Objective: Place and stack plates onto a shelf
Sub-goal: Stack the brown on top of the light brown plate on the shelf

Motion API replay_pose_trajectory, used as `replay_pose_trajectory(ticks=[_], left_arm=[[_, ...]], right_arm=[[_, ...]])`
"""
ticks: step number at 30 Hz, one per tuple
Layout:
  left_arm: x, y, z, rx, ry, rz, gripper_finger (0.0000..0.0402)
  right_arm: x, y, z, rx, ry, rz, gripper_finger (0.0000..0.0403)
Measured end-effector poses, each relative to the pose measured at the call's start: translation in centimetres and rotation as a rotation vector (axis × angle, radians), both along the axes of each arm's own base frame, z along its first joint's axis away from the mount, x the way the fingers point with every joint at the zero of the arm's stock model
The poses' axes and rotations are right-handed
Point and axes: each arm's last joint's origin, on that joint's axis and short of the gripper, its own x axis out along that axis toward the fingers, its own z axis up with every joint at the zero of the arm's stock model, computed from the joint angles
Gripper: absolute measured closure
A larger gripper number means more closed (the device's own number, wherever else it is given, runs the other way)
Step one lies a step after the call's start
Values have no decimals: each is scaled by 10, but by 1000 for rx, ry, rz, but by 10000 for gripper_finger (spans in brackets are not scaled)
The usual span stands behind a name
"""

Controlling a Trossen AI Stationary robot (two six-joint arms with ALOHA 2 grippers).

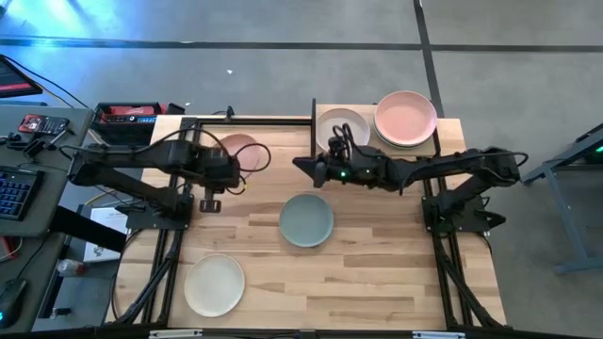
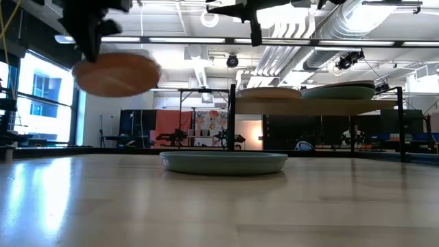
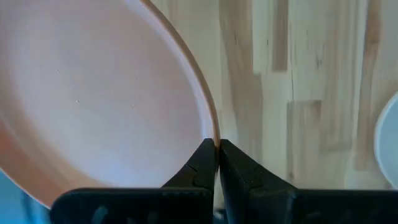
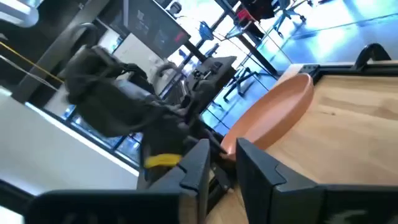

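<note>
My left gripper [image 1: 236, 175] is shut on a peach plate [image 1: 243, 151] and holds it in the air over the far left part of the table; in the low view the plate [image 2: 116, 74] hangs well above the tabletop. My right gripper [image 1: 300, 164] reaches from the right toward that plate, slightly open and empty, a short gap short of its rim. The shelf [image 1: 448, 132] stands at the far right and carries a cream plate [image 1: 341, 127] and a pink plate [image 1: 405, 118] on top of a stack. A blue-green plate [image 1: 306, 219] and a cream plate [image 1: 214, 285] lie flat on the table. My left gripper [image 3: 217, 155] pinches the peach plate by its rim [image 3: 214, 134], one finger inside the rim and one outside. The fingers [image 3: 202, 165] come at it from the near side. The plate is lifted clear of the table and sits roughly level, slightly tilted.
The shelf board [image 2: 315, 106] sits raised on a black frame, with a black post [image 2: 232, 116] at its left end. Black frame bars [image 1: 245, 121] run along the table's far edge and sides. A desk with a keyboard [image 1: 11, 188] stands to the left.
</note>
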Motion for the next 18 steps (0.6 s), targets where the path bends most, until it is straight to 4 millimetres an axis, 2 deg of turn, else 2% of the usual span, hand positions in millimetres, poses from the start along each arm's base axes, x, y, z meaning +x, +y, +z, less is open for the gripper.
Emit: replay_pose_trajectory(ticks=[4, 7, 12, 15, 18], left_arm=[[8, -10, 21, 59, -41, -158, 401], [16, -19, 32, 104, -50, -310, 401], [31, -30, 43, 234, -27, -449, 401], [39, -35, 43, 290, 28, -499, 401], [46, -39, 39, 333, 95, -521, 401]], right_arm=[[0, -11, 0, 26, -9, 8, 306], [0, -19, 7, 32, -23, 98, 291], [3, -29, 36, -6, -56, 165, 292], [3, -33, 58, -53, 27, 155, 298], [-2, -35, 78, -86, 185, 109, 304]])
